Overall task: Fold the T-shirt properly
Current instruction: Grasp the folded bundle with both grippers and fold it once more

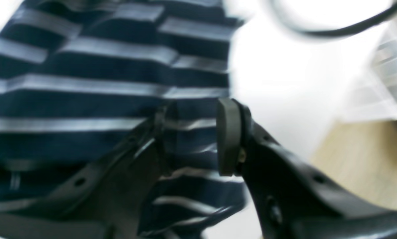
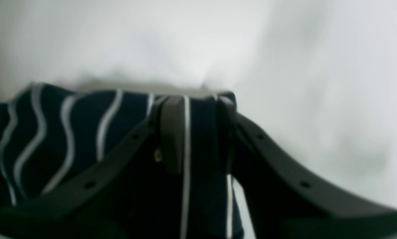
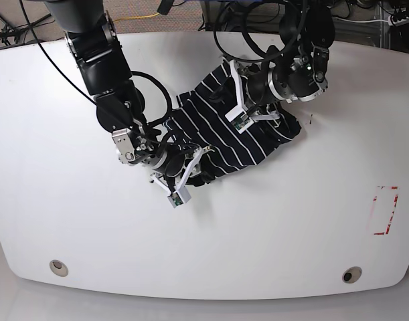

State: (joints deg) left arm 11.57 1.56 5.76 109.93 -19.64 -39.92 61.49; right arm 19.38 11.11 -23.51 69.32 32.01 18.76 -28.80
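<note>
With both grippers part open above the bunched T-shirt (image 3: 221,137), left gripper (image 1: 191,139) and right gripper (image 2: 196,132), I judge spreading it flat comes next.

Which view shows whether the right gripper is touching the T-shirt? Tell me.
Not touching. The right wrist view shows the right gripper with nothing pinched between its two pads.
</note>
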